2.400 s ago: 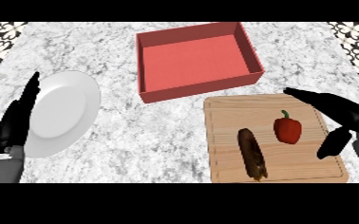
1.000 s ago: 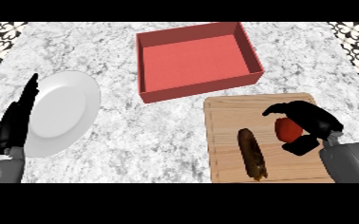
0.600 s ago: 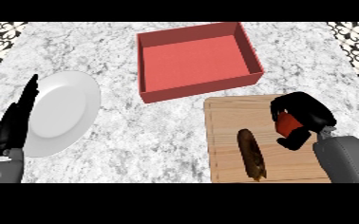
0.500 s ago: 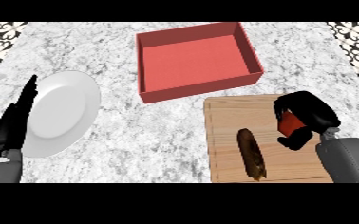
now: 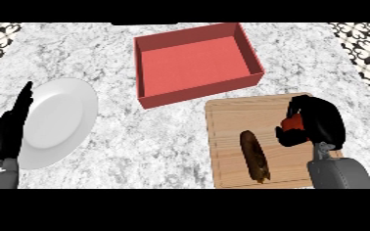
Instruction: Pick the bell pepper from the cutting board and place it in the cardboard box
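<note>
Red bell pepper (image 5: 292, 124), mostly hidden within right hand's (image 5: 320, 125) curled fingers.

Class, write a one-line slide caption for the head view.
Right robot hand curled around the bell pepper on the cutting board, red box waiting beyond.

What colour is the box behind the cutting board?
The box is red, paler inside; the head view shows it.

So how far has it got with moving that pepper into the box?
Done: the right hand has curled its fingers round the red pepper. In hand: the pepper, over the wooden board, beside a brown vegetable. Left: carrying it into the red box, which holds nothing yet.
</note>
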Tool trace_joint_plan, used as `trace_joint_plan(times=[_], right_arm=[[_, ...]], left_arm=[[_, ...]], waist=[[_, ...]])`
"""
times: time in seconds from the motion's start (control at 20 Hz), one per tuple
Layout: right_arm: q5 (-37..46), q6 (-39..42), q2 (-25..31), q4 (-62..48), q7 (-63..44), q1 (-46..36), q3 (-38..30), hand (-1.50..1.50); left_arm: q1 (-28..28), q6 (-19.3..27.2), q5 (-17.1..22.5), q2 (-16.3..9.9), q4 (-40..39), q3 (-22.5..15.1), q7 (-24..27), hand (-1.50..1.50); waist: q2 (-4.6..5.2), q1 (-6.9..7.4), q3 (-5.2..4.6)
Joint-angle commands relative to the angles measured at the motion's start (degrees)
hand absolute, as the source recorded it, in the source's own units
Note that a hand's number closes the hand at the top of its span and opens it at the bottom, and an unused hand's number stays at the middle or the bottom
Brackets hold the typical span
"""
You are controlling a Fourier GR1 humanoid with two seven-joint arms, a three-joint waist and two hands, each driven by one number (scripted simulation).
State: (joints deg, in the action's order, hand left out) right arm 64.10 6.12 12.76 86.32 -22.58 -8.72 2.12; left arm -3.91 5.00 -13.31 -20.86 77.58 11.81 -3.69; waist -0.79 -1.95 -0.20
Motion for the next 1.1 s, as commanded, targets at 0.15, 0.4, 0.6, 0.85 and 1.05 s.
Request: trace_joint_plan(times=[0.15, 0.4, 0.6, 0.85, 1.05], right_arm=[[11.5, 1.8, -4.4, 23.9, -17.8, 1.7, 5.6, 1.5], [15.1, 10.4, -4.4, 31.8, -19.2, -5.6, 11.1, 1.5], [11.1, 10.0, -7.3, 25.4, -16.5, -14.2, 8.5, 1.5], [7.8, 5.7, -12.6, 14.0, -23.2, -27.0, 8.4, 1.5], [4.0, -0.8, -12.7, 2.3, -24.8, -37.0, 3.8, 1.5]], left_arm=[[1.5, 0.2, -0.5, 1.0, 1.0, -0.7, 1.4, 0.0], [-0.4, 0.2, -0.6, 0.9, -0.4, -0.1, 1.1, 0.0], [-4.0, 0.3, -1.6, 1.5, -5.2, -0.5, 2.5, 0.0], [-0.8, -0.8, -1.0, 1.8, 0.4, -0.9, 1.0, 0.0], [-4.2, -0.8, -1.5, 1.3, -1.6, -0.8, -0.1, 0.0]], waist=[[0.15, 0.79, 0.07], [0.61, 1.83, 0.14], [0.87, 1.96, 0.16], [0.92, 2.93, 0.19], [1.1, 3.02, 0.18]])
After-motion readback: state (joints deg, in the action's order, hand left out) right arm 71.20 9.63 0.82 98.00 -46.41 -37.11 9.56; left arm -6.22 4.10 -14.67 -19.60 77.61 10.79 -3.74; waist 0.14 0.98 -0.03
